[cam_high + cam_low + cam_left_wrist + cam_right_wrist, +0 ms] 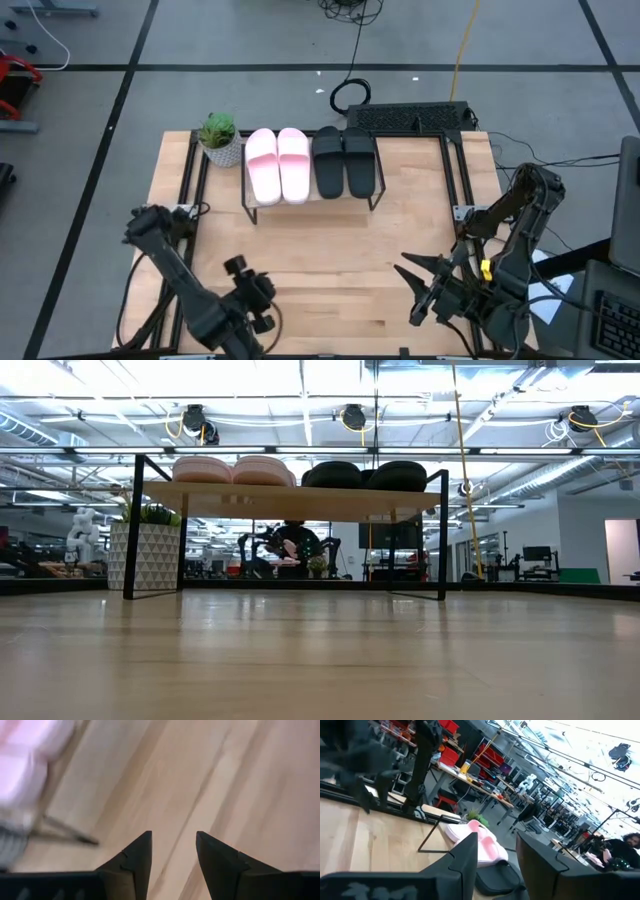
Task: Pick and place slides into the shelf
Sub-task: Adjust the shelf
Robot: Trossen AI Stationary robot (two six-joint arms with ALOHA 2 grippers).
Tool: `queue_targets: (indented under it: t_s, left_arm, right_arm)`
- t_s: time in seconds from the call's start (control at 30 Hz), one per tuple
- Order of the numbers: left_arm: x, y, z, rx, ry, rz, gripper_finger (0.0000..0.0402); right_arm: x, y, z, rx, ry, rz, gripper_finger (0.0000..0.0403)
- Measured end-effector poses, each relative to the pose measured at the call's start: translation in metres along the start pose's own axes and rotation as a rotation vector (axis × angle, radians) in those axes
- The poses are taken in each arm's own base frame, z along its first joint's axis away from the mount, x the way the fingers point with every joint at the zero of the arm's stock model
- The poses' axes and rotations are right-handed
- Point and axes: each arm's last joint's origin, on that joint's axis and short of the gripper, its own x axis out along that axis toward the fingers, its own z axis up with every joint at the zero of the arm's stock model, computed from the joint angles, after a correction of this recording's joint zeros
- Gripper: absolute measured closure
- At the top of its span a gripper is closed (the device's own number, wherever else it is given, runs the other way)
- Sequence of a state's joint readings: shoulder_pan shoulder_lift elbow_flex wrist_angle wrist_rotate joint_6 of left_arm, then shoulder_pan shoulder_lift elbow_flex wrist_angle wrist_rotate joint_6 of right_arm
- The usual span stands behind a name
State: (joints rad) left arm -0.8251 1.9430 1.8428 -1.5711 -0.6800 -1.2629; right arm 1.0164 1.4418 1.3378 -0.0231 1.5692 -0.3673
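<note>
Two pale pink slides [277,165] and two black slides [345,162] lie side by side, soles down, on top of the shelf [290,502] at the table's far middle. In the low view the pink pair [232,470] and black pair [365,475] show above the shelf's board. My left gripper [250,285] hovers near the front left of the table; its wrist view shows it open [173,842] over bare wood. My right gripper [408,290] is open at the front right, pointing level toward the left, nothing between its fingers [496,845].
A small potted plant [220,138] stands left of the shelf. A black device [410,117] lies at the far right edge. Black rails [190,190] run along the table's sides. Bare wood [330,260] lies between shelf and grippers.
</note>
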Motion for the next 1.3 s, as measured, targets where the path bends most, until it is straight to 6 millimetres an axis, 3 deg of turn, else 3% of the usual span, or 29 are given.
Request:
queue_targets:
  t_s: [0.13, 0.37, 0.63, 0.9, 1.3]
  left_arm:
    - [0.027, -0.003, -0.044, -0.104, 0.016, 0.125, 0.0248]
    - [0.065, 0.011, -0.101, -0.271, -0.153, 0.284, 0.0247]
    - [0.105, 0.040, -0.141, -0.433, -0.315, 0.374, 0.0247]
    - [0.137, 0.045, -0.151, -0.470, -0.392, 0.283, 0.0247]
    - [0.162, 0.062, -0.134, -0.448, -0.402, 0.390, 0.0247]
  right_arm:
    - [0.000, 0.003, -0.005, 0.016, 0.000, 0.000, 0.0280]
    - [0.000, 0.004, -0.005, 0.019, 0.000, 0.000, 0.0280]
    - [0.000, 0.004, -0.005, 0.018, 0.000, 0.000, 0.0280]
    - [0.000, 0.004, -0.005, 0.001, 0.000, 0.001, 0.0280]
    - [0.002, 0.004, -0.006, -0.016, 0.003, -0.004, 0.0280]
